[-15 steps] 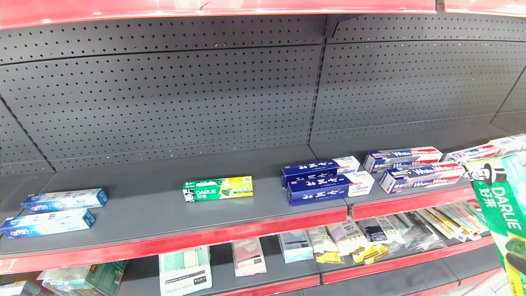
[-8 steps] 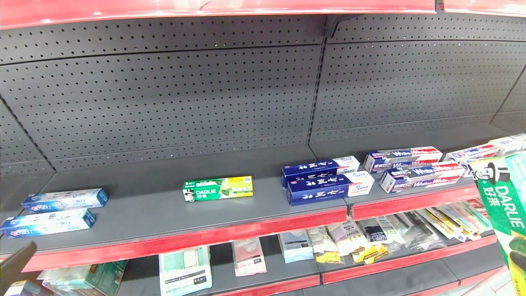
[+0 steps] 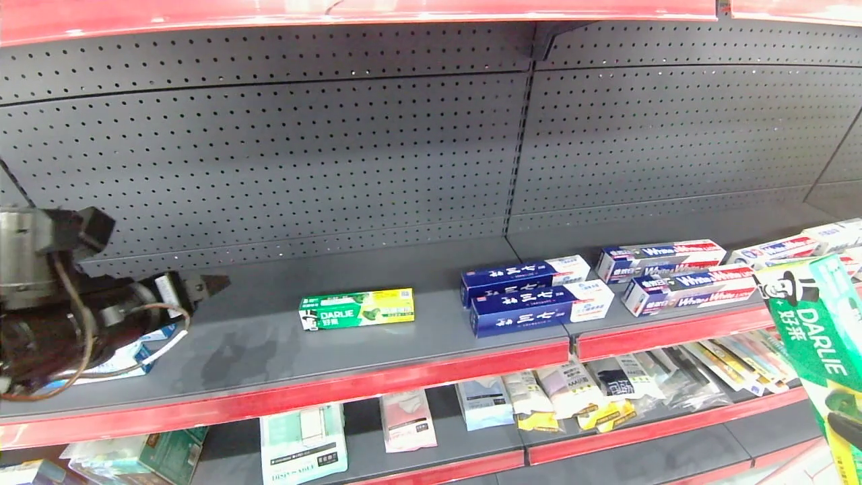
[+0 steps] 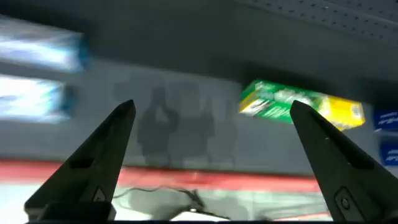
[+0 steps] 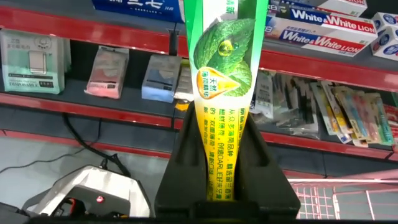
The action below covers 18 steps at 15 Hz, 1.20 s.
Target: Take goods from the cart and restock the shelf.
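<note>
Right end effector (image 5: 217,121) is clenched on a green-and-yellow toothpaste box (image 5: 222,56) with a printed label. The box is held on end at 4 o'clock in the head view, in front of the shelf (image 3: 269,364). Left end effector (image 4: 211,112) hangs released at 9 o'clock over the shelf. A matching green box (image 3: 357,308) lies mid-shelf with bare board around it, and dark blue boxes (image 3: 535,300) lie at its 3 o'clock.

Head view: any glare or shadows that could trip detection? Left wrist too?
Head view: glare streaks on the top red shelf edge; blotchy shadow on the grey shelf beside the left end effector. Left wrist view: similar dark shadow on the shelf between its fingers.
</note>
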{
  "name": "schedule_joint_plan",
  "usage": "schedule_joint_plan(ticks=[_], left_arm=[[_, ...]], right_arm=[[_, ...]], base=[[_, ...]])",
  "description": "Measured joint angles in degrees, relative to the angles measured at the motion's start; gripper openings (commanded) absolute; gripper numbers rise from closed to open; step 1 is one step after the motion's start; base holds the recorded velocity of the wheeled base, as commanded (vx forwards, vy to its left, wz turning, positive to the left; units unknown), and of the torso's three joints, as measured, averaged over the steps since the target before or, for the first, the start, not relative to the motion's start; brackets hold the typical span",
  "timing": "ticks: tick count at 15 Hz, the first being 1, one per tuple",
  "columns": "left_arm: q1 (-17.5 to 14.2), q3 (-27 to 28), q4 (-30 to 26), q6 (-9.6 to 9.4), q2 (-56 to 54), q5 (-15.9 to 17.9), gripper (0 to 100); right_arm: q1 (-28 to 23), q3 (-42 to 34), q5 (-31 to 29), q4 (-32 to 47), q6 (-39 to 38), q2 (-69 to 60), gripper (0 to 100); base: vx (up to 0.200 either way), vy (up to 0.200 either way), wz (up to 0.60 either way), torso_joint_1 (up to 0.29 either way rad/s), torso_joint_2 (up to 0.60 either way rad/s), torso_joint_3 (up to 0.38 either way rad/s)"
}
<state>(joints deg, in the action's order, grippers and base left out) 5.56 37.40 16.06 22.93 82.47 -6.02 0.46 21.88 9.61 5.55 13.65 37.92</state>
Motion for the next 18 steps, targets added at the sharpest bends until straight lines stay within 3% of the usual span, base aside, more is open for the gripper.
schedule_joint_plan(ticks=[5, 7, 10, 12, 14, 18], left_arm=[[6.12, 17.07, -6.81, 3.51, 17.99, -0.11, 100], [8.05, 21.8, -9.87, 3.73, 22.71, 0.39, 100], [10.69, 26.12, -10.18, 3.54, 28.09, 1.01, 100], [11.8, 28.94, -12.12, 2.82, 30.6, 3.23, 100], [12.48, 32.06, -16.41, 0.72, 32.24, 5.12, 100], [12.52, 38.32, -17.64, -2.46, 35.08, 5.67, 100]], right_arm=[[0.05, -0.67, 0.05, 0.0, 0.11, -0.02, 0], [0.16, -0.83, 0.07, -0.02, 0.33, -0.06, 0], [0.22, -1.19, 0.1, 0.0, 1.34, -0.17, 0], [0.22, -2.05, 0.11, -0.02, 2.11, -0.37, 0], [0.22, -3.04, 0.13, 0.0, 2.27, -0.69, 0], [0.22, -4.13, 0.11, 0.0, 2.6, -0.83, 0]], base=[[0.0, 0.0, 0.0, 0.0, 0.0, 0.0], [0.0, 0.0, 0.0, 0.0, 0.0, 0.0], [0.0, 0.0, 0.0, 0.0, 0.0, 0.0], [0.0, 0.0, 0.0, 0.0, 0.0, 0.0], [0.0, 0.0, 0.0, 0.0, 0.0, 0.0], [0.0, 0.0, 0.0, 0.0, 0.0, 0.0]])
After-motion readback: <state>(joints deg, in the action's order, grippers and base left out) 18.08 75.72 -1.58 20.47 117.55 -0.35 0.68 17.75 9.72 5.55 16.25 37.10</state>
